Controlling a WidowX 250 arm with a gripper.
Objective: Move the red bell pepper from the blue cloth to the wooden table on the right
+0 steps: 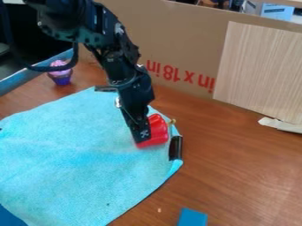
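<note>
Ideally, the red toy point(158, 130), near the cloth's point(70, 150) edge and right beside the gripper point(142, 139), should be met squarely and gently, so the cloth isn't dragged; whether it is clamped cannot be told.

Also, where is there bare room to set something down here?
The brown wooden tabletop is bare between the pale wood-grain panel and the small blue block, right of the light-blue cloth; the cloth's middle is bare too. Crowded: the cloth's right corner, around the black robot arm and red fluted object.
</note>
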